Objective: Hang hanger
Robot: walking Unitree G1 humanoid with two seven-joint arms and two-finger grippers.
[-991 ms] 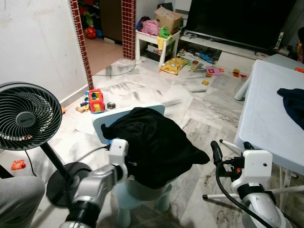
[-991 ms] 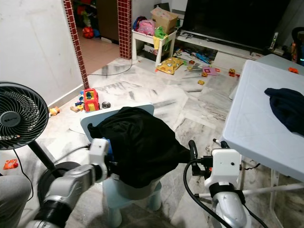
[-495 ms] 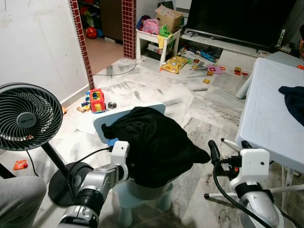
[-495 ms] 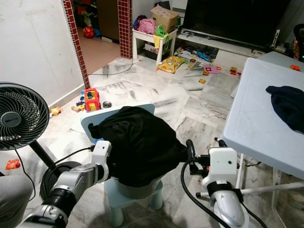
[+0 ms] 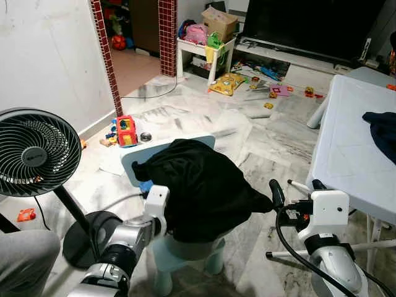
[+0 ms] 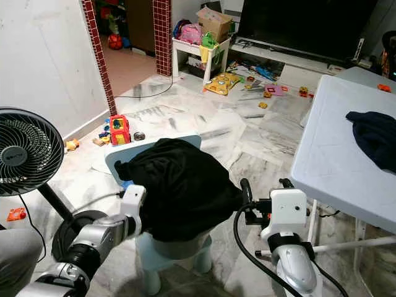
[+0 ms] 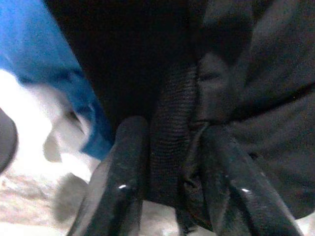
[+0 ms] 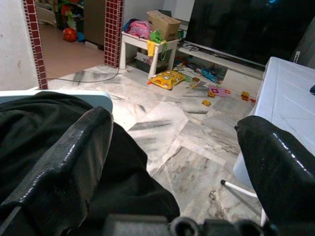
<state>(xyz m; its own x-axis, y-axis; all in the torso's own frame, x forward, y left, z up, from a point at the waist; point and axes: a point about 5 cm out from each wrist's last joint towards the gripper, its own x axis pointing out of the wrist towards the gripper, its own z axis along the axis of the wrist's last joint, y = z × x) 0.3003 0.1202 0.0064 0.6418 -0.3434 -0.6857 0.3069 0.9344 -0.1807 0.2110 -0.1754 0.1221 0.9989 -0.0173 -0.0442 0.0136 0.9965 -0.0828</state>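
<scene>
A crumpled black knitted garment (image 5: 201,189) lies heaped over a small pale-blue plastic chair (image 5: 137,162) at the centre of the head views. No hanger can be made out anywhere; if one is present it is buried under the cloth.

The left gripper (image 7: 170,182) is at the heap's 8 o'clock edge, and its wrist view has the two black fingers (image 7: 123,177) closed on a thick ribbed fold of the garment, with a strip of blue beside it at 10 o'clock. The right gripper (image 6: 263,195) hovers at the heap's 3 o'clock side, just beside the cloth, its fingers spread wide apart with nothing between them.

The step in hand appears to be taking hold of the garment's ribbed edge on the chair to find or free the hanger. To do it well, the left gripper should keep a firm pinch on the ribbed hem and only then rise slowly, since the heavy knit could slip or drag the light chair along. The right gripper would best close on the opposite edge at 3 o'clock before any pull, spreading the load. The round black standing fan (image 5: 34,154) at 9 o'clock and the white plastic table (image 5: 346,148) at 3 o'clock leave little swing room.
</scene>
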